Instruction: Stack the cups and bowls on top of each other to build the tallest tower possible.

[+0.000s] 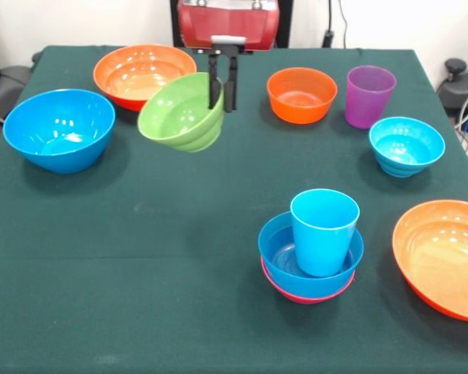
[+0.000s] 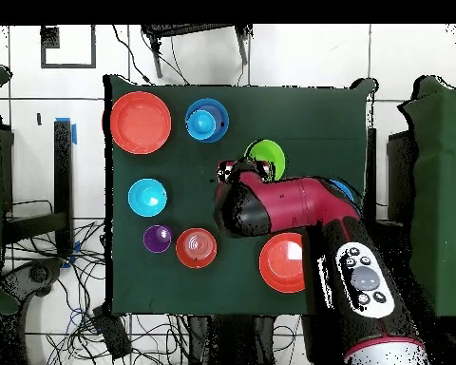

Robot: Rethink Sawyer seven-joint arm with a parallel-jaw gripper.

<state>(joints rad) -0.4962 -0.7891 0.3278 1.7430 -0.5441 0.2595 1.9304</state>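
My gripper (image 1: 221,106) is shut on the rim of a green bowl (image 1: 179,115), which hangs tilted above the table at the back, left of centre. The bowl also shows in the overhead view (image 2: 267,154), beside the gripper (image 2: 254,171). The tower (image 1: 310,261) stands at the front right: a pink bowl (image 1: 303,295) at the base, a blue bowl (image 1: 281,248) in it, and a light blue cup (image 1: 324,231) upright on top. It shows in the overhead view too (image 2: 206,121). A purple cup (image 1: 369,95) stands alone at the back right.
Loose bowls stand around: a large blue one (image 1: 59,128) at the left, a large orange one (image 1: 144,72) behind the green bowl, a small orange one (image 1: 301,94) beside the purple cup, a cyan one (image 1: 406,145) at the right, and a large orange one (image 1: 444,255) at the front right edge.
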